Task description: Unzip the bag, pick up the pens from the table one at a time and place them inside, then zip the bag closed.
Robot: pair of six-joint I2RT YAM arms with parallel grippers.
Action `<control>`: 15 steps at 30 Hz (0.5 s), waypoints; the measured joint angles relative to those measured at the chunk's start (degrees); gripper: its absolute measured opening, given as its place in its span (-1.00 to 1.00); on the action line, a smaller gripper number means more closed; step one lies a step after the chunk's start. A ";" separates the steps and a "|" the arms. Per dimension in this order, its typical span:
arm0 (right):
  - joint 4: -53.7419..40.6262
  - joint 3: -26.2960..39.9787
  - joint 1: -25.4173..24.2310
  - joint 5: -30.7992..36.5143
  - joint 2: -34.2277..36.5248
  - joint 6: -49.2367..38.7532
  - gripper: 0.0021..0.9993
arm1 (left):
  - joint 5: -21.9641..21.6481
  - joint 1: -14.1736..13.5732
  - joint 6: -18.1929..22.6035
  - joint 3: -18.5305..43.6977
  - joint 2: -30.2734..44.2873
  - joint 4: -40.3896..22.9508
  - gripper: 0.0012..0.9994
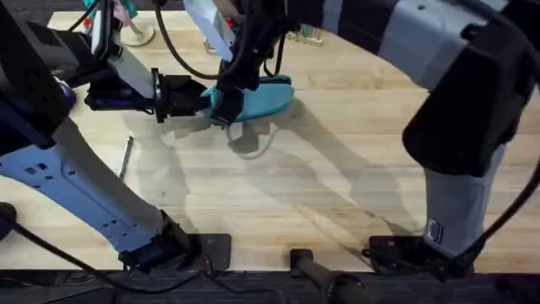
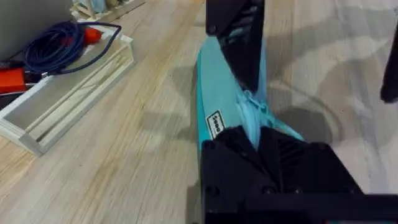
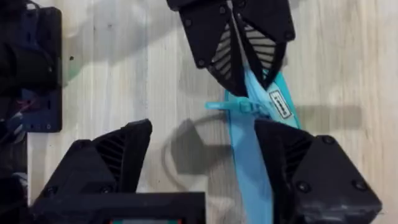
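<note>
The teal bag [image 1: 266, 95] lies on the table [image 1: 321, 186] at the back centre, its zipper line [image 2: 252, 106] facing up. My left gripper [image 1: 202, 100] is shut on the bag's left end, which the left wrist view shows pinched between the fingers [image 2: 236, 155]. My right gripper [image 3: 202, 134] hangs open over the same end of the bag [image 3: 252, 155], one finger [image 3: 305, 162] against the fabric and the other well off to the side. A silvery grey pen [image 1: 125, 156] lies on the table, to the left and nearer than the bag.
A white wooden tray [image 2: 81, 74] holding a coiled blue cable [image 2: 53, 43] and an orange item stands beyond the bag's left side. Small objects [image 1: 139, 34] stand at the table's back left. Both arms cross above the back of the table.
</note>
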 joint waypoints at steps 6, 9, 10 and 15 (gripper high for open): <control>-0.27 0.00 -2.12 1.73 -3.81 0.03 0.99 | 0.00 0.00 0.00 0.00 0.02 -0.02 -0.92; -0.59 0.00 -3.47 2.19 -5.50 0.04 0.99 | 0.00 0.00 0.00 0.00 0.02 -0.02 -0.92; -0.82 0.00 -3.89 2.37 -5.90 0.05 0.99 | 0.00 0.00 0.00 0.00 0.02 -0.02 -0.92; -2.07 0.04 -4.62 2.63 -6.25 0.03 0.99 | 1.06 0.00 0.01 0.00 0.01 -0.22 0.23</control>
